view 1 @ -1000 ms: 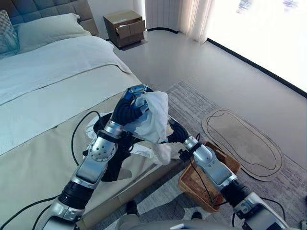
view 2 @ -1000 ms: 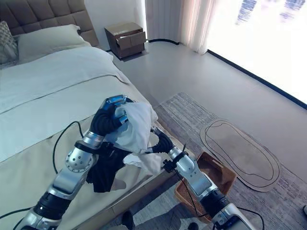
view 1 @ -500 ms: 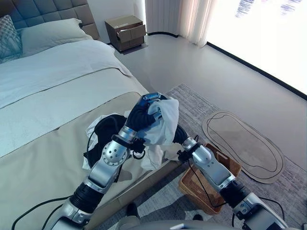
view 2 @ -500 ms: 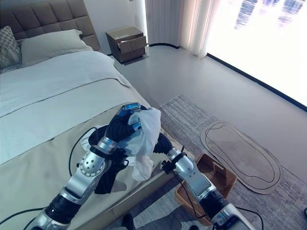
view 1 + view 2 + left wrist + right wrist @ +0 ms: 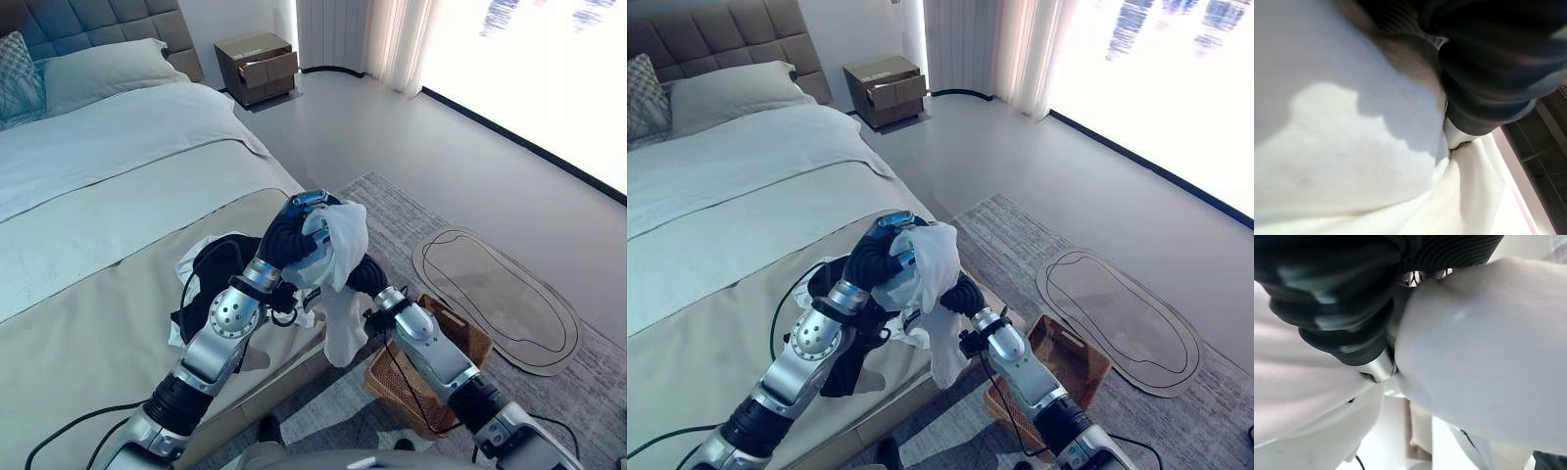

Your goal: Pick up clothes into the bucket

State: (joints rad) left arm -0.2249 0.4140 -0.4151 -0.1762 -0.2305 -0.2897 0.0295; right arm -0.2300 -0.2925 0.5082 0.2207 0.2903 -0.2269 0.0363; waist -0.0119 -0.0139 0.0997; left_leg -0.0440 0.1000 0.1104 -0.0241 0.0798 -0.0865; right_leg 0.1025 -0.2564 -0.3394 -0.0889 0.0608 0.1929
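White cloth (image 5: 338, 257) held up over bed (image 5: 108, 196) edge, tail hanging toward floor; L hand (image 5: 294, 227) curled into its top, fingers mostly buried; R hand (image 5: 960, 291) under the cloth, gripping it. Dark garment (image 5: 211, 269) on bed beside arms; wicker basket (image 5: 468, 345) on rug (image 5: 588, 372) nearby.

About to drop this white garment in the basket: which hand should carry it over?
Probably the right hand: the white garment is in its grip, hanging beside the wicker basket. The right hand is buried behind the cloth.
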